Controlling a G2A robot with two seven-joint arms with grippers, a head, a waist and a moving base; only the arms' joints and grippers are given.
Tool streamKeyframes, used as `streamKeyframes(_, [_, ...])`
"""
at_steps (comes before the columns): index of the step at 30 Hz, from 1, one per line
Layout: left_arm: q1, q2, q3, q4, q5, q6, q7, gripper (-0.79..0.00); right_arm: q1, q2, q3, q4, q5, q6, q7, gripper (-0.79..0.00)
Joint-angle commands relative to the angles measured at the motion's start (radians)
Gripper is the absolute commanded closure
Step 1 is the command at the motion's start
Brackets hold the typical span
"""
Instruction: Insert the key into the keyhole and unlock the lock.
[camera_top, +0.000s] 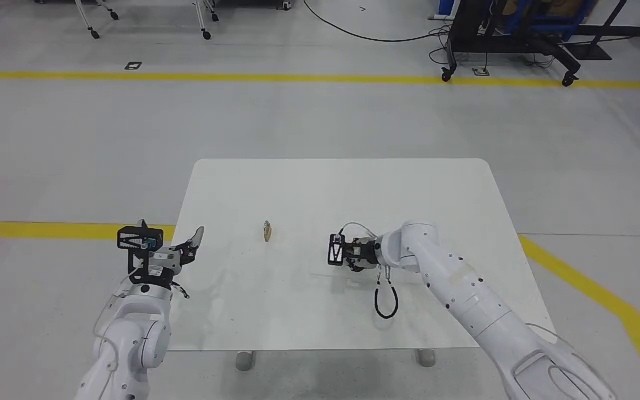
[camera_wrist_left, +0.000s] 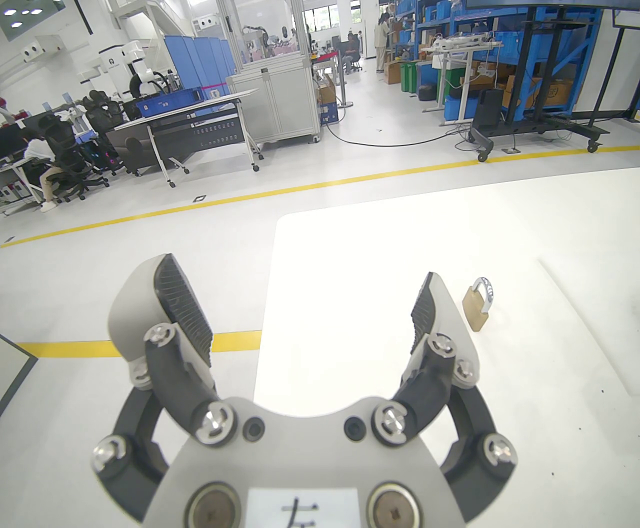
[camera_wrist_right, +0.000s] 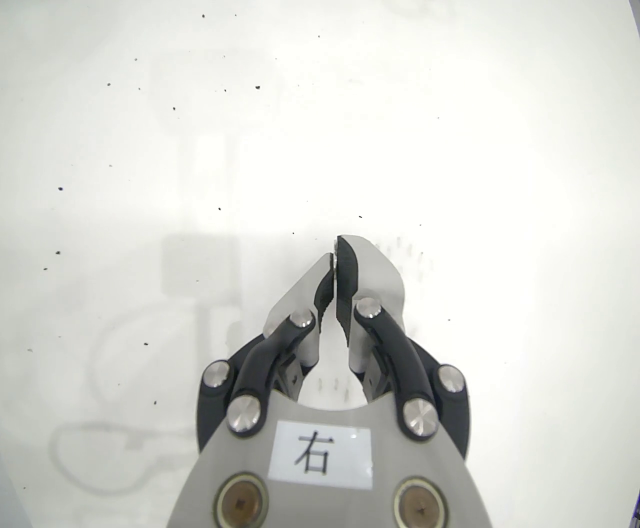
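Note:
A small brass padlock (camera_top: 267, 230) with a steel shackle stands on the white table (camera_top: 400, 190), left of centre. The left wrist view has the padlock (camera_wrist_left: 478, 305) just ahead of my left gripper (camera_wrist_left: 300, 280), off to one side. That left gripper (camera_top: 190, 255) hangs open and empty over the table's left edge. My right gripper (camera_top: 352, 252) is near the table's middle, to the right of the padlock, and points down at the tabletop. In its wrist view the right gripper (camera_wrist_right: 334, 250) is shut, with a thin sliver of metal, apparently the key, pinched at its tips.
A black cable loop (camera_top: 385, 300) hangs from the right arm over the front of the table. Bare tabletop (camera_wrist_right: 450, 125) lies under the right gripper. Yellow floor lines and workshop desks and racks lie beyond the table (camera_wrist_left: 500, 225).

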Motion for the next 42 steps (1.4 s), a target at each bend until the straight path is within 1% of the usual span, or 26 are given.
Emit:
streamKeyframes(1, [0.000,0.000,0.000,0.000,0.000,0.000,0.000,-0.785,-0.006,0.005,0.007,-0.014,-0.010,-0.001,-0.019,0.000])
streamKeyframes(6, [0.000,0.000,0.000,0.000,0.000,0.000,0.000,-0.785,-0.027,0.018,0.022,-0.044,-0.044,-0.007,-0.053,0.000])
streamKeyframes(10, [0.000,0.000,0.000,0.000,0.000,0.000,0.000,-0.785,-0.040,0.028,0.042,-0.061,-0.061,-0.004,-0.107,0.000])
streamKeyframes(18, [0.000,0.000,0.000,0.000,0.000,0.000,0.000,-0.785,-0.071,0.063,0.110,-0.066,-0.124,-0.026,-0.302,0.000])
streamKeyframes(30, [-0.004,-0.001,0.002,-0.005,-0.007,-0.005,0.002,-0.785,-0.071,0.063,0.110,-0.066,-0.124,-0.026,-0.302,0.000])
streamKeyframes(33, [-0.036,-0.003,0.035,-0.047,0.003,-0.030,-0.035,-0.785,-0.071,0.063,0.110,-0.066,-0.124,-0.026,-0.302,0.000])
streamKeyframes(35, [-0.069,-0.004,0.082,-0.078,0.040,-0.069,-0.080,-0.785,-0.071,0.063,0.110,-0.066,-0.124,-0.026,-0.302,0.000])
streamKeyframes(37, [-0.114,-0.004,0.135,-0.105,0.103,-0.119,-0.144,-0.785,-0.084,0.064,0.117,-0.064,-0.123,0.011,-0.311,0.000])
streamKeyframes(39, [-0.161,-0.005,0.191,-0.124,0.143,-0.175,-0.217,-0.785,-0.096,0.069,0.127,-0.067,-0.130,0.022,-0.351,0.000])
streamKeyframes(42, [-0.248,-0.010,0.265,-0.124,0.159,-0.242,-0.323,-0.785,-0.110,0.082,0.138,-0.065,-0.181,0.016,-0.430,0.000])
